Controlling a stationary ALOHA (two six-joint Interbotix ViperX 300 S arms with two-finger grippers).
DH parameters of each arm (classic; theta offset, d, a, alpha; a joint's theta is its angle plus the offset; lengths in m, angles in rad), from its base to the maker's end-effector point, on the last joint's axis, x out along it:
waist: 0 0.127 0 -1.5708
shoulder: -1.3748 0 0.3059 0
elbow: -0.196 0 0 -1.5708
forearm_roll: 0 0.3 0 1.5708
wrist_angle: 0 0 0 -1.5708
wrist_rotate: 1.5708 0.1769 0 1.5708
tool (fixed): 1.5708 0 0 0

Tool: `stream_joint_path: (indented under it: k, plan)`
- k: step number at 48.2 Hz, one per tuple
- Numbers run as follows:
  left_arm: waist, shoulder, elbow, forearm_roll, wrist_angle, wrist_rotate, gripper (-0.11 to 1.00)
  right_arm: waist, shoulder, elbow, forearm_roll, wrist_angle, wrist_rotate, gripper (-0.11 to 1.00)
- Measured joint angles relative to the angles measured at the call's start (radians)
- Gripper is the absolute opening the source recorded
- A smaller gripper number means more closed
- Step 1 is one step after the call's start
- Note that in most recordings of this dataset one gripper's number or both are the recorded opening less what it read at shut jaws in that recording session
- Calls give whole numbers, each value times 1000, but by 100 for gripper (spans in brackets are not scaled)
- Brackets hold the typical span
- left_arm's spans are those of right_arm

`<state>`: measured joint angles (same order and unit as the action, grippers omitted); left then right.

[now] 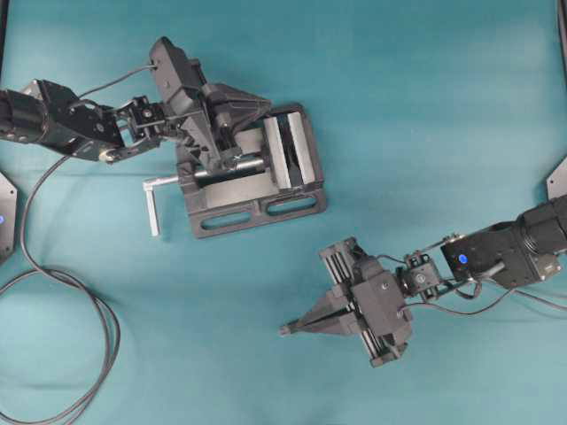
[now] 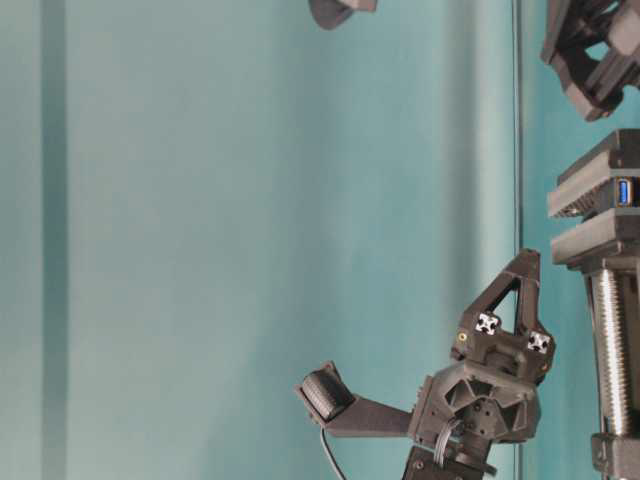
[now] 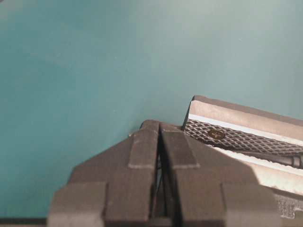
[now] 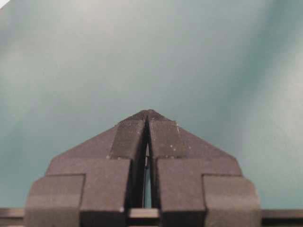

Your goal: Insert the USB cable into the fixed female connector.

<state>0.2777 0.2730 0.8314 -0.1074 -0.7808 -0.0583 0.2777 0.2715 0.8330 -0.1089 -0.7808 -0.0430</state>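
Fixed female connector (image 2: 624, 192): small dark socket with a blue insert, clamped level between the jaws of the vise (image 1: 257, 208). The left arm's black cable (image 1: 108, 323) lies in wide loops left of the vise. The USB cable cannot be made out.

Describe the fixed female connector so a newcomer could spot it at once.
Find the grey metal vise on the teal table, under the left gripper. In the table-level view, the female connector is the tiny socket clamped between the vise's two blocks. Its blue insert is the only bright spot on the grey metal.
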Motion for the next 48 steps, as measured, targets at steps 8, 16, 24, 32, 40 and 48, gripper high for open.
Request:
stream_joint_path:
  k: [8, 16, 24, 32, 40, 48]
  plan:
    - [-2, -2, -2, 17, 63, 0, 3, 0, 8, -2, 0, 75, 29, 1]
    - [-3, -11, -6, 17, 97, 0, 1, -2, 8, -5, 2, 130, 74, 1]
    - [-3, -14, -6, 18, 101, 0, 1, 0, 8, -5, 0, 55, 77, 1]
    - [-14, -25, -6, 28, 106, 3, 1, -3, 8, 2, 26, -5, 77, 1]
    - [-28, -55, -2, 31, 107, 8, 5, -8, 8, 5, 31, -12, 77, 1]
    - [-31, -92, 28, 34, 106, 12, 24, -8, 26, 5, 31, -14, 80, 29]
